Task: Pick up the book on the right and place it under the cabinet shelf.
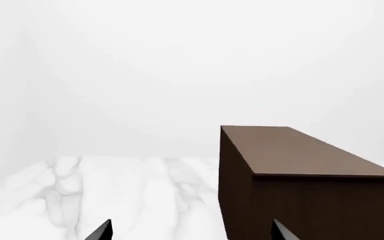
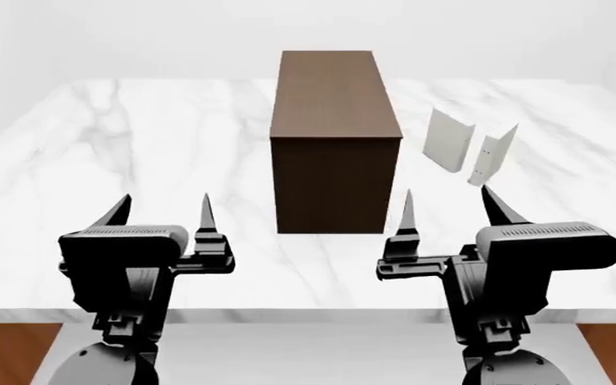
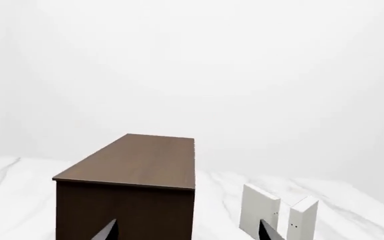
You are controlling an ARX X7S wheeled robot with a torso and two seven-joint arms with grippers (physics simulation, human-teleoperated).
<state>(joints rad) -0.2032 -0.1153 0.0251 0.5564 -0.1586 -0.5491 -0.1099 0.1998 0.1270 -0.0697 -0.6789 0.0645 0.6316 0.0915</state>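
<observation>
While your left gripper (image 2: 164,215) hangs low over the near edge of the marble table (image 2: 94,160), its fingers are spread wide with nothing between them. Centre of the table you've got the cabinet shelf (image 2: 335,136), dark brown, closed end facing you, well ahead of both arms. Your right gripper (image 2: 449,210) is just as wide open, empty too, near the front edge. Right of the cabinet stand two white books, upright, apart from each other: the thicker book (image 2: 448,140) nearer the cabinet, then the book (image 2: 493,154), thin, dotted spine toward you, farthest right.
</observation>
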